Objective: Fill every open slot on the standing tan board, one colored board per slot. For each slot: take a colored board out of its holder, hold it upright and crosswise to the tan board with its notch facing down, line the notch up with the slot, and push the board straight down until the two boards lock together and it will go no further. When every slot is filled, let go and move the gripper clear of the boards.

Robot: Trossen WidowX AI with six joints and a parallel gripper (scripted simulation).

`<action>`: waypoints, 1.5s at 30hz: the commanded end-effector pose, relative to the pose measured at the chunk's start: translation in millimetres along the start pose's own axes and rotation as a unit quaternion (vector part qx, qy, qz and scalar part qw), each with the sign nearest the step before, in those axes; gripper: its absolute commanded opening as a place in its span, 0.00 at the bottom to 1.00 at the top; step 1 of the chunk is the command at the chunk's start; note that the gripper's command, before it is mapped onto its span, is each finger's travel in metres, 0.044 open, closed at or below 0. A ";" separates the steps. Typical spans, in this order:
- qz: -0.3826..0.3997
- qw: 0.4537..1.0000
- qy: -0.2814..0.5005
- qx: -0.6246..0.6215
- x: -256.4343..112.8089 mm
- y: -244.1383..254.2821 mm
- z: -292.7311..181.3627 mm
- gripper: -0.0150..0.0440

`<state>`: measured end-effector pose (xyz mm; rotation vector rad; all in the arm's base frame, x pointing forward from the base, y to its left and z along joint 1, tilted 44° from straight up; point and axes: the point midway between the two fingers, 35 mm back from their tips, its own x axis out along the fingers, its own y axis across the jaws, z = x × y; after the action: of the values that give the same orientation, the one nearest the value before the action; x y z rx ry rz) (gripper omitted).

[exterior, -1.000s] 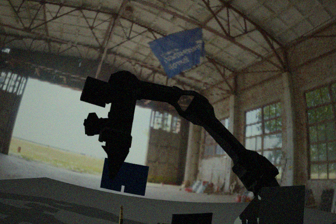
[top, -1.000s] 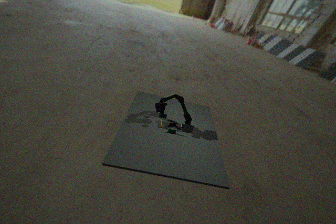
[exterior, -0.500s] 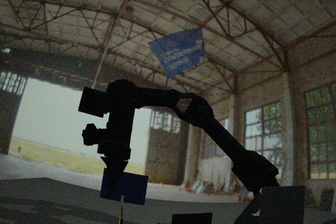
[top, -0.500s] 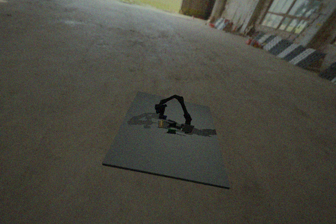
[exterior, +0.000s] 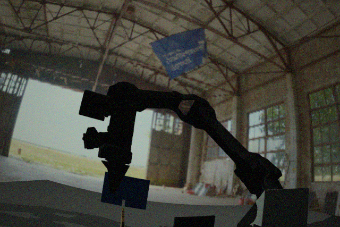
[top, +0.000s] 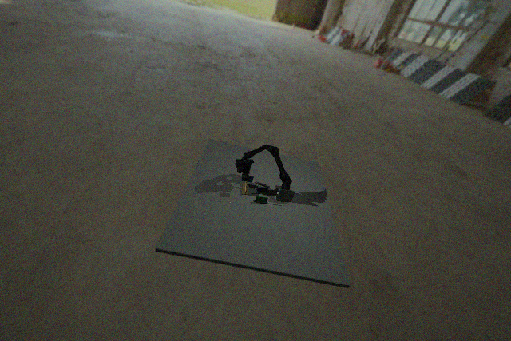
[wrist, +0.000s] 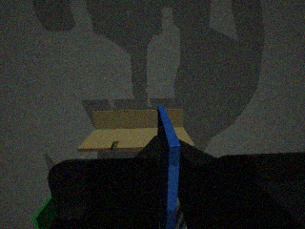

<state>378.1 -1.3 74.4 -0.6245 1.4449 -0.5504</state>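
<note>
The tan board stands upright, edge-on in the exterior view. A small dark slot shows in its edge in the wrist view, left of the blue board. My gripper is shut on the blue board, holding it upright and crosswise above the tan board. The blue board's notch faces down, in line with the tan board's top edge in the exterior view; I cannot tell whether the two touch. The slot under the blue board is hidden in the wrist view. A green board is off to the side.
A grey block stands by the arm's base. A dark object lies low between it and the tan board. All stand on a grey mat, with the arm's shadow across it.
</note>
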 end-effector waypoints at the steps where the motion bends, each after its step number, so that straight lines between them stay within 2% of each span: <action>1: -0.002 1.000 0.002 -0.003 3.5 0.2 -1.6 0.25; 45: -0.003 1.000 0.002 -0.003 25.7 -0.1 -1.9 0.25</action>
<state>379.4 -17.1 58.4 -0.6248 1.4432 -0.5516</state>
